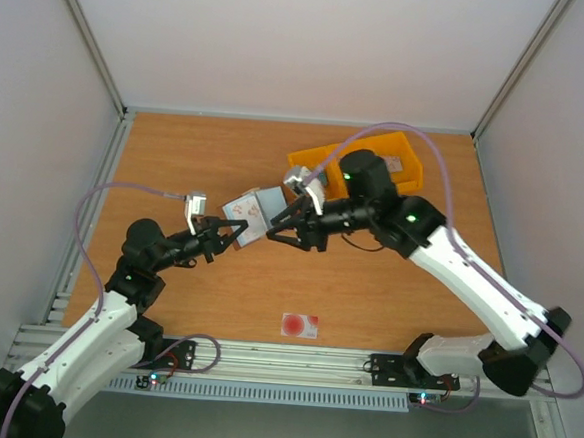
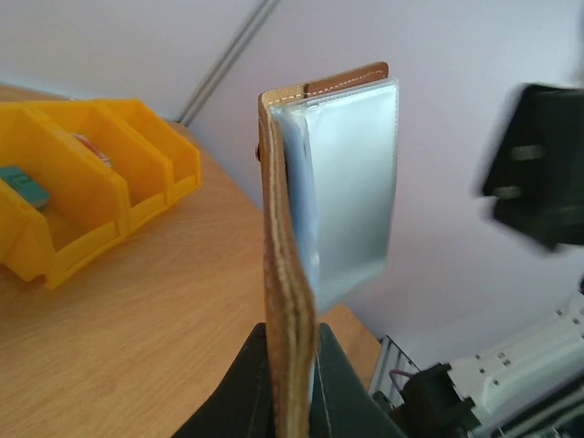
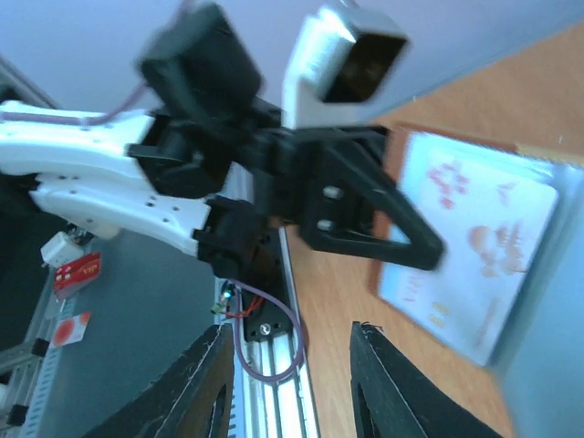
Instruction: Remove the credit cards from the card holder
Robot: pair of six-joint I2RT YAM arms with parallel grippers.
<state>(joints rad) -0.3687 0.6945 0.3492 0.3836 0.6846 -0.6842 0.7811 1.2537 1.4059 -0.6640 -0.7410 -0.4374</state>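
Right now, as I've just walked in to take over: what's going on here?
The left gripper pinches the brown card holder by one edge, lifted off the table and spread open. The right gripper hovers close beside it, open and empty. One credit card, pale with a red spot, lies on the table near the front edge.

A yellow bin [image 1: 311,162] on the wooden table [image 1: 206,153]

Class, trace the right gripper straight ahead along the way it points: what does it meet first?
Probably the left gripper, shut on the card holder, directly ahead in the right wrist view; the holder lies just beside that line, depth unclear.
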